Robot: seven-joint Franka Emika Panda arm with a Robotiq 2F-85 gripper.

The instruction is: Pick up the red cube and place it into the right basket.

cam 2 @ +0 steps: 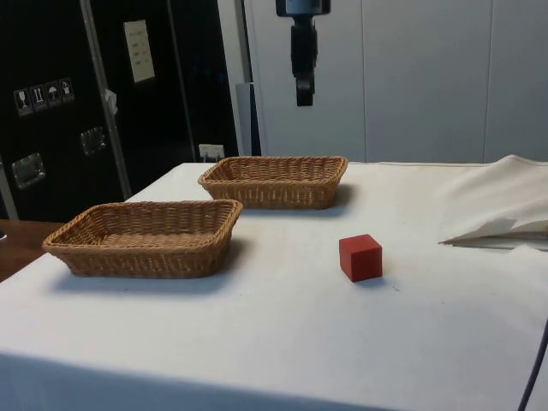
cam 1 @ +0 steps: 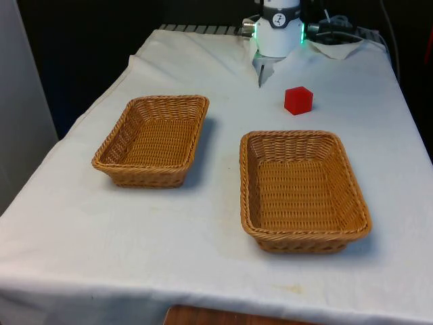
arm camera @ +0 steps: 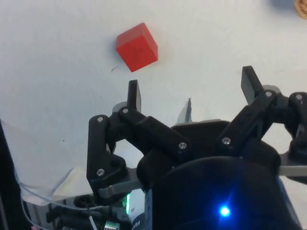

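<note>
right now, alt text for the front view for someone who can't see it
A red cube sits on a white tablecloth, beyond the nearer of two empty wicker baskets. That basket is at the front view's right; the other basket is at its left, farther back. The robot's white base stands at the far end.

I worked in what looked like a lab: a table under a white cloth [cam 1: 203,257], black curtains [cam 1: 88,47] at its far end, and dark cabinets [cam 2: 51,111] with label stickers alongside.

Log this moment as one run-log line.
hand: open, high above cloth | red cube: on cloth, untouched | right basket: empty
</note>
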